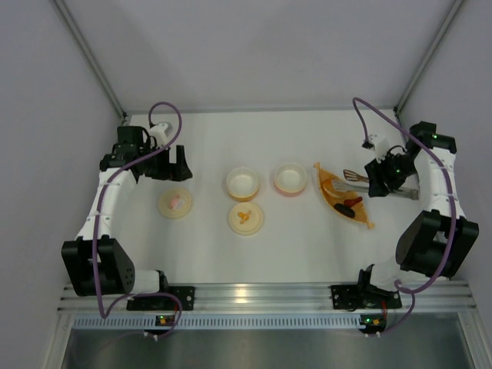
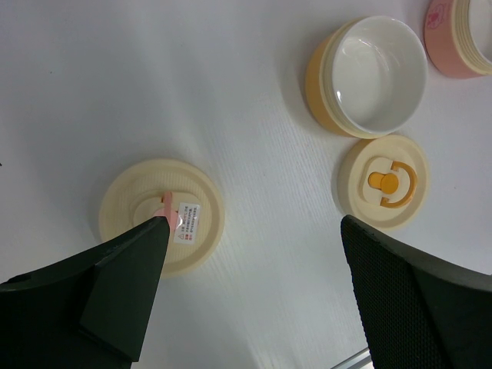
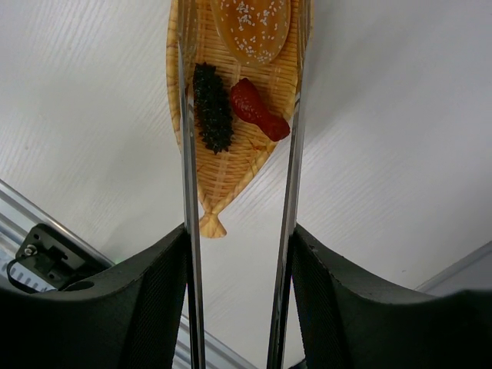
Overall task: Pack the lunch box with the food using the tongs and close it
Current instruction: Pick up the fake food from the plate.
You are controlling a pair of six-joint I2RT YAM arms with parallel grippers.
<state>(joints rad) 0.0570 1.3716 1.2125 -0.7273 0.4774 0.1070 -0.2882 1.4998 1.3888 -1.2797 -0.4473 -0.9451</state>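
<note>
Tongs (image 3: 187,154) clamped in right gripper (image 3: 240,238), arms spread, pinching nothing | sesame bun (image 3: 250,27) flanked by both arms, straight ahead along their length, on boat-shaped tray (image 3: 231,181) | dark piece (image 3: 211,108), red piece (image 3: 257,110) nearer | left gripper (image 2: 252,231) gaping over lid (image 2: 123,200), well apart.

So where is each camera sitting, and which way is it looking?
Top camera: above and behind, looking down on the table; left arm and right arm show.
Left wrist camera: on the left arm, looking down at the pink-marked lid; open left end effector shows.
Right wrist camera: on the right arm, looking along the tongs at the tray; right end effector grips them.
Shared: top and left wrist both show the orange bowl.
</note>
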